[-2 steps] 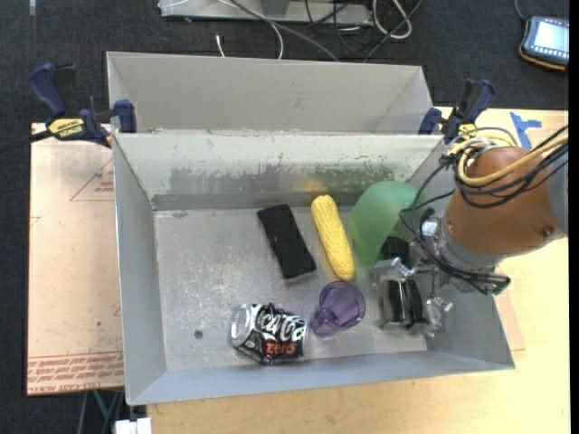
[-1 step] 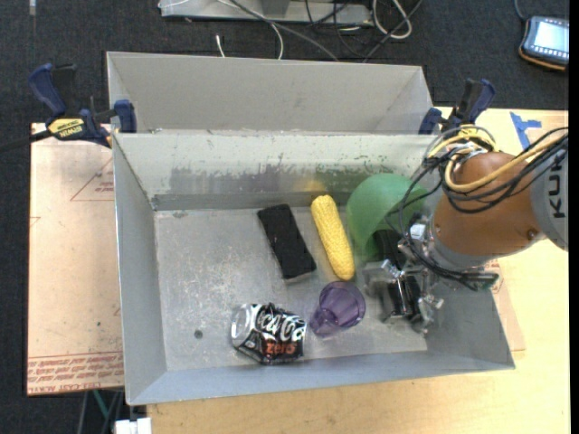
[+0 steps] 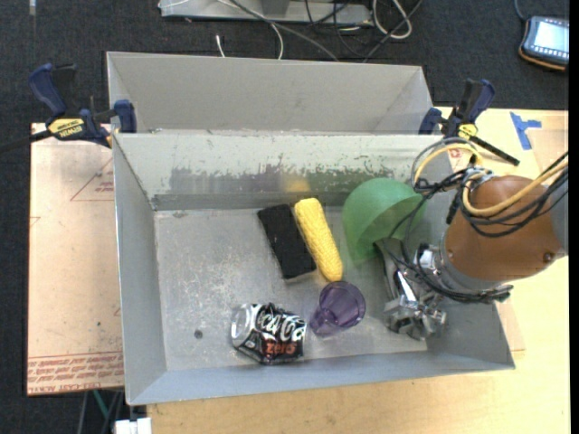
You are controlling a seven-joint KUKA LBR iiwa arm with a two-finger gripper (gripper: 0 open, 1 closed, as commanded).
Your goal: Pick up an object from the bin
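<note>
Purple cup, lying on its side toward the front of the bin floor, is the loose item nearest the gripper. I see the gripper low in the front right corner of the bin, just to the right of the cup and apart from it. Gripper state: I cannot tell from this view how wide it stands, and I see no item in its hold. Green bowl lies tipped near the right wall, just behind the gripper and close beside the arm's wrist. Yellow corn cob and black block lie side by side, touching, at mid-floor. Crushed soda can sits at the front, left of the cup. Assessment: the task is at the approach stage, with nothing lifted. In my judgement the next move calls for a short shift left to centre over the cup, a closing grasp across its wall, then a straight lift clear of the bowl's edge
</note>
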